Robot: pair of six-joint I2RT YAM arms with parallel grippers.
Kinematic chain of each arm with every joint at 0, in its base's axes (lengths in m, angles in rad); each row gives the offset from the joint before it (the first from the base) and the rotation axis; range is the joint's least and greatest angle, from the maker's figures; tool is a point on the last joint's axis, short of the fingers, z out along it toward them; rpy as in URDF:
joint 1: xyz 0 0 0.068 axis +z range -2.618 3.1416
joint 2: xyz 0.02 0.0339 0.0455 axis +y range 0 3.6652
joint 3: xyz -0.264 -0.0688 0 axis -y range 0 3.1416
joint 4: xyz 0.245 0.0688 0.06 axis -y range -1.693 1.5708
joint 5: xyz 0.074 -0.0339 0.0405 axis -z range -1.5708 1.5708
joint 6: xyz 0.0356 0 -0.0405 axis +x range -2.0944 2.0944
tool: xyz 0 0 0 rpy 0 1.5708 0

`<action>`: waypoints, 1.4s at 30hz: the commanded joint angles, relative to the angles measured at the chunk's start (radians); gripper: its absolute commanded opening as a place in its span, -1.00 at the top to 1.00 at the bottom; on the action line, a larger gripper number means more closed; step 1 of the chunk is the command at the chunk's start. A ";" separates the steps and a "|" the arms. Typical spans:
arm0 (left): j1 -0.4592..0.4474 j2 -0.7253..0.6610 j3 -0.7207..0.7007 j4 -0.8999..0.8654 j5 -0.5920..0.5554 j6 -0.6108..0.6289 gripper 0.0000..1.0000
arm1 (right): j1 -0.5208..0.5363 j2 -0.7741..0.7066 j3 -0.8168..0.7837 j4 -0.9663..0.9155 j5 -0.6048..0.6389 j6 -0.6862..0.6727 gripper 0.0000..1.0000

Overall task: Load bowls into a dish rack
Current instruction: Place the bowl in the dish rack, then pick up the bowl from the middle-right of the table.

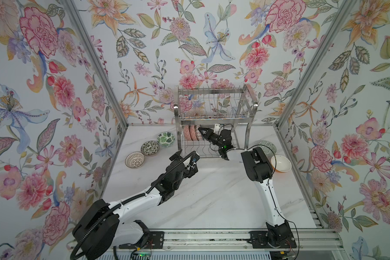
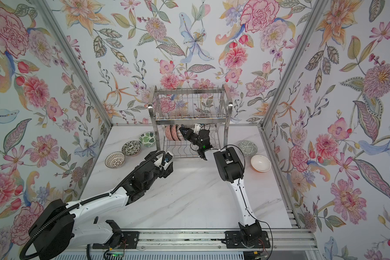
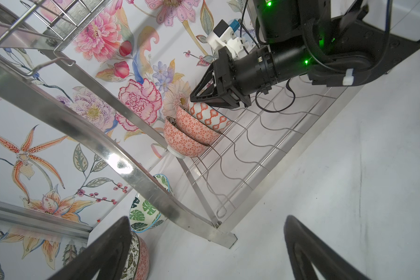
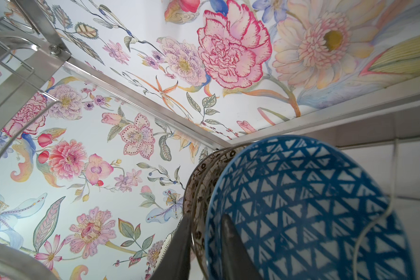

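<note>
Right hand (image 1: 202,130) is reaching into the lower tier of the dish rack (image 1: 212,122). Its fingers (image 4: 230,232) are straddling the rim of the blue-triangle bowl (image 4: 301,206), one inside and one outside. They are sitting close together, but I cannot tell whether they are pinching the rim or standing just clear of it. That bowl is standing on edge at the left end of the lower wires, leaning against two pinkish bowls (image 3: 180,143), with all three nested and touching. Left hand (image 3: 206,218) is hanging above the desk (image 1: 212,191) near the rack's left leg, its fingers spread wide with nothing between them. Three bowls are sitting on the desk left of the rack: the green leaf bowl (image 1: 166,139), the black-white floral bowl (image 1: 150,148) and a lattice-patterned bowl (image 1: 135,159). On the right, a white bowl (image 1: 280,163) with an orange outside and a pale green patterned bowl (image 1: 268,145) are sitting beside the right arm.
</note>
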State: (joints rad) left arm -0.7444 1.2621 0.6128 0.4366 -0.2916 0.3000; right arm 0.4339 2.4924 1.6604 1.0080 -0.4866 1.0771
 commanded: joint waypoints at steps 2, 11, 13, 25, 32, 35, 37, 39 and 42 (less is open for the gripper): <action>-0.010 -0.027 -0.017 0.014 0.009 0.011 -0.98 | -0.010 -0.075 -0.052 0.025 0.016 -0.032 0.51; -0.014 -0.030 -0.015 0.012 0.011 0.011 -0.98 | -0.012 -0.139 -0.142 0.027 0.020 -0.063 0.45; -0.015 -0.029 -0.013 0.012 0.014 0.009 -0.98 | -0.012 -0.164 -0.172 0.019 0.023 -0.081 0.44; -0.016 -0.021 -0.002 0.002 0.024 -0.001 -0.98 | -0.004 -0.363 -0.345 -0.237 0.052 -0.315 0.39; -0.019 -0.017 0.002 -0.004 0.025 0.000 -0.98 | 0.031 -0.477 -0.397 -0.473 0.137 -0.495 0.36; -0.019 -0.018 0.003 -0.004 0.022 0.000 -0.98 | 0.047 -0.522 -0.416 -0.548 0.181 -0.559 0.34; -0.018 -0.017 0.002 -0.006 0.023 0.000 -0.98 | 0.056 -0.549 -0.427 -0.601 0.216 -0.591 0.33; -0.017 -0.018 0.001 -0.004 0.022 0.000 -0.98 | 0.064 -0.577 -0.441 -0.645 0.246 -0.621 0.31; -0.018 -0.017 0.003 -0.006 0.024 -0.002 -0.98 | 0.080 -0.619 -0.446 -0.746 0.318 -0.676 0.27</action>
State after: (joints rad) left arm -0.7540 1.2556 0.6128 0.4347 -0.2832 0.2996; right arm 0.5056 1.9270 1.2251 0.3908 -0.2581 0.4927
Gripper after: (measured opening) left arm 0.992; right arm 0.362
